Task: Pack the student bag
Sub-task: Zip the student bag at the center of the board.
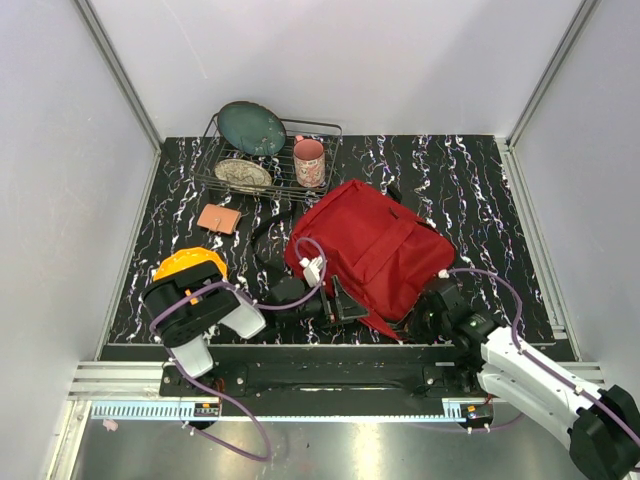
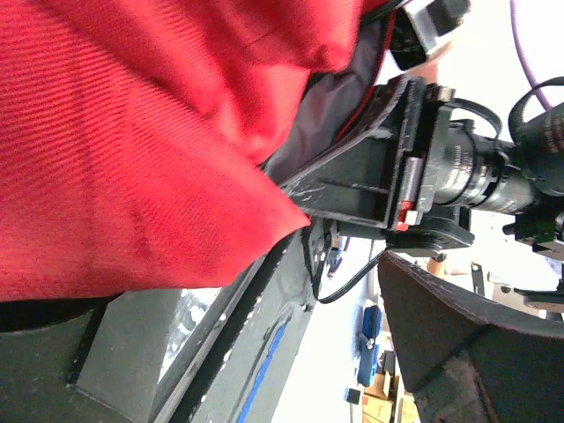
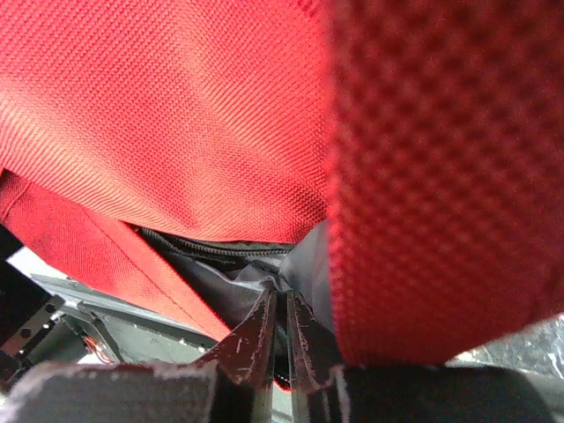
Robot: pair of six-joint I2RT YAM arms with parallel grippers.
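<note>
The student bag lies flat on the black marbled table, right of centre. Its near corner reaches the table's near edge, between the two arms.

The right gripper is at the bag's near right edge. Its jaws are drawn almost together and appear to pinch the grey lining at the bag's mouth, just below the black zip.

The left gripper sits at the bag's near left corner. In its wrist view, one of its fingers stands far out to one side. The jaws look spread wide with nothing in them, and red fabric bulges close above.

The main risk is the thin hold on the right. Only a small fold of lining seems to be caught, so a lift or pull could slide it free and let the mouth fall shut.

The bag lies at the table edge, so a tug toward the arms could drag it over the rail.

The two grippers work close together, so a careless reach by the open left one could knock the right one or snag the black strap.

A tan pouch lies well apart to the far left, near the dish rack.
</note>
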